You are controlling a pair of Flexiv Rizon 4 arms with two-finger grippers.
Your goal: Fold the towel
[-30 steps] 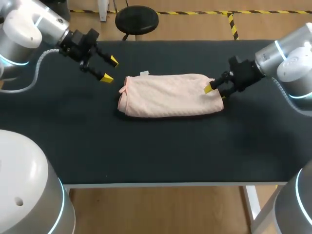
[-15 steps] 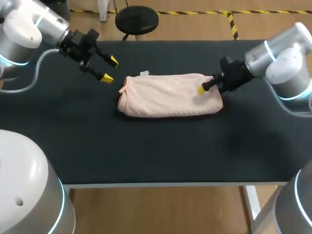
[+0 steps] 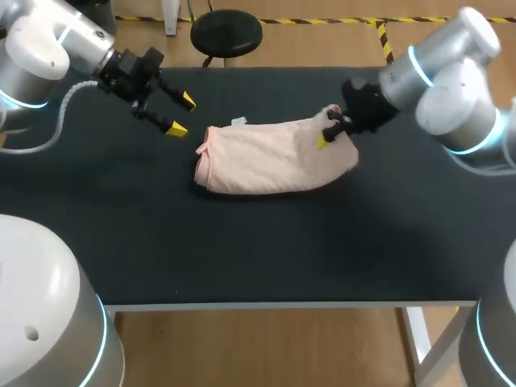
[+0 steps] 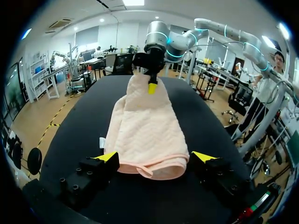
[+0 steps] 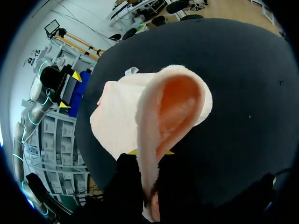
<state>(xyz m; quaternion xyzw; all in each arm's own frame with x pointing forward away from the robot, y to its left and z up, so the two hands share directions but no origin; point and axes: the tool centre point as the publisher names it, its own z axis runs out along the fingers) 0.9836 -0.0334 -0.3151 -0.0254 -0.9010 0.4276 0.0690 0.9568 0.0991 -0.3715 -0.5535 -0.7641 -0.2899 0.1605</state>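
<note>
The right gripper is clamped on the right end of the towel, with that end raised off the table. In the right wrist view a pinched edge of the towel runs down between the fingers of the gripper, a sliver of yellow tip showing on each side of the cloth. From there the cloth curls up and over in an open loop, its inner face a deeper pink. Past the loop, the rest of the towel spreads flat on the black table. A small white tag sticks out at the far edge. The right arm comes in from the table's back right corner.

The left gripper hangs wide open, holding nothing, above the table near the towel's left end and apart from it. In the left wrist view its two yellow tips stand on either side of the gripper, and the towel's near, rounded end lies ahead of them. The pale pink towel stretches away along the table to the right gripper, which holds its far end up. The tag pokes out beside the near end.
</note>
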